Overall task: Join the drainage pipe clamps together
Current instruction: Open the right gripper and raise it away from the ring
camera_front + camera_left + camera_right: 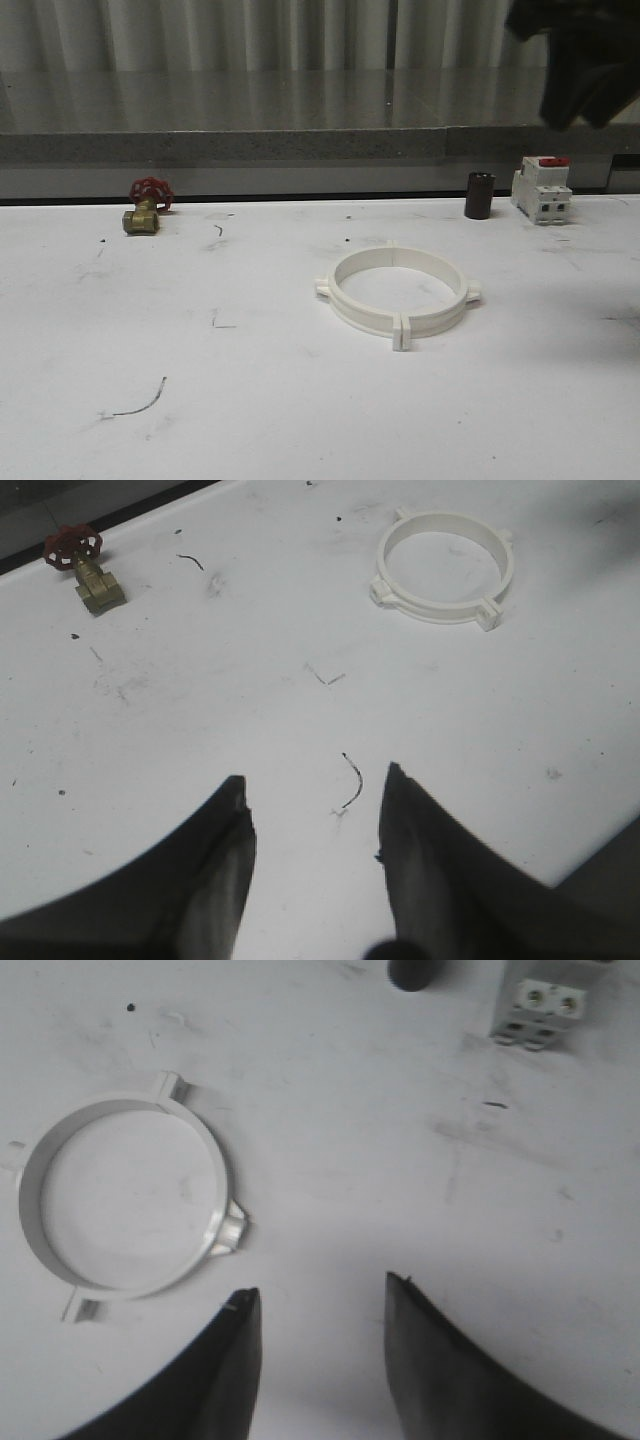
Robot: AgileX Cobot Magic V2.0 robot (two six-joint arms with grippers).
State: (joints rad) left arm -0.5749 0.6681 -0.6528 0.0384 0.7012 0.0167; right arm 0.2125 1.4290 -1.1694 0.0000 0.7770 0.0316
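The two drainage pipe clamps (432, 325) lie flat on the white table (250, 400), set together as one white ring with small tabs sticking out round it. In the left wrist view the ring (440, 613) rests well ahead of my left gripper (315, 775), which is open over bare table with nothing between its fingers. My right gripper (321, 1284) is open too and holds nothing. It hangs well above the table, to the right of the ring (218, 1185) and apart from it. Part of my right arm (585, 55) shows dark at the upper right of the front view.
A brass valve with a red handwheel (146, 208) sits at the back left of the table. A dark cylinder (479, 195) and a white breaker with a red top (542, 188) stand at the back right. Behind the table runs a grey ledge (300, 145).
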